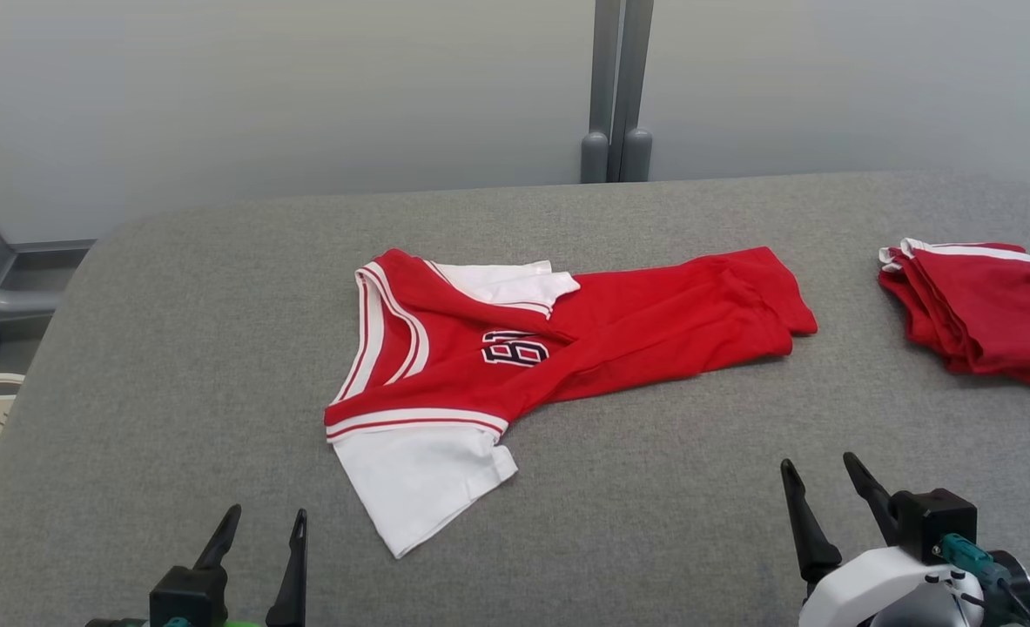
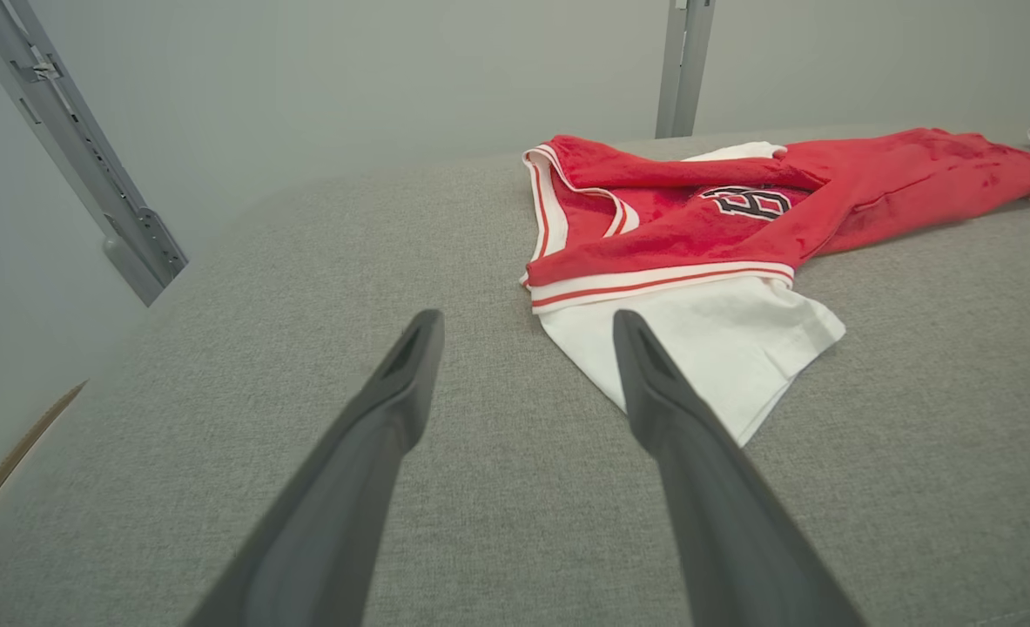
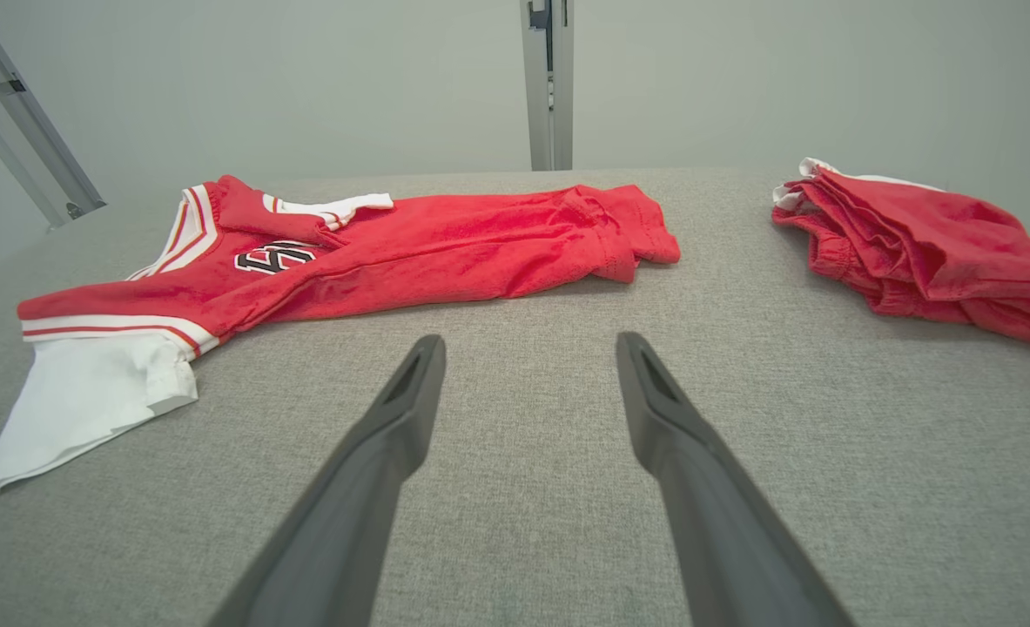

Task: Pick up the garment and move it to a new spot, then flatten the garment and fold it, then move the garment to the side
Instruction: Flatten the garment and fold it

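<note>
Setting: grey padded table (image 1: 175, 348), viewed from above and in front.
Red shirt (image 1: 619, 322): centre of the frame, rumpled and doubled over itself, number partly hidden by a fold; hem end toward the right.
White sleeve (image 1: 419, 488): spread flat toward the lower centre.
Red pile (image 1: 985, 313): folded cloth at the right edge, well apart from the shirt.
Left gripper (image 1: 268, 522): lower left, fingers parted, holding nothing, near the sleeve without touching it.
Right gripper (image 1: 821, 475): lower right, fingers parted, holding nothing, over bare table below the hem end.
Step in hand: probably the first pick-up, not yet begun.
Doing it well: 2 grips far apart, 1 at the shoulder, 1 at the hem; pinch through all layers; lift evenly so no fold drags; keep away from the pile.
</note>
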